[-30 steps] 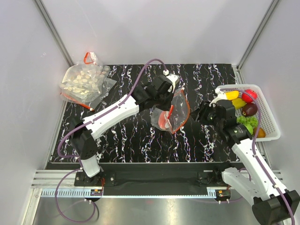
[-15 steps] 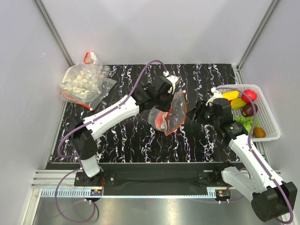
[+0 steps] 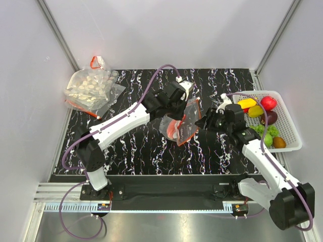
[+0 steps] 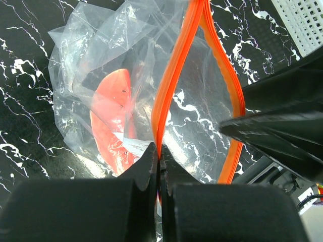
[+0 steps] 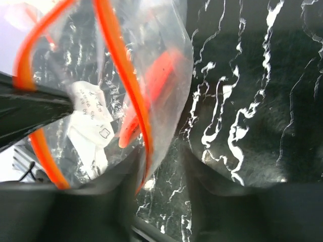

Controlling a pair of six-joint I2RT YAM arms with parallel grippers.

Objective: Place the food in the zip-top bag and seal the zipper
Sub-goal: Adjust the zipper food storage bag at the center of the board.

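Note:
The zip-top bag (image 3: 176,126) hangs above the mat, held up at its mouth. My left gripper (image 3: 185,107) is shut on one lip of the red-orange zipper (image 4: 166,96); the jaws (image 4: 160,151) pinch the strip flat. A red piece of food (image 4: 113,111) and a white label lie inside the bag. My right gripper (image 3: 200,123) is open at the bag's right edge. In the right wrist view the other zipper lip (image 5: 133,111) and the bag's edge sit between its fingers (image 5: 164,164), close to the left one. The mouth stands open.
A white basket (image 3: 298,138) with several fruits and vegetables stands at the right edge of the mat. A larger clear bag of whitish pieces (image 3: 91,86) with a red loop lies at the back left corner.
My right gripper has moved slightly left to the bag's right edge. The bag has swung slightly and its mouth is still open. The left gripper has kept its hold.

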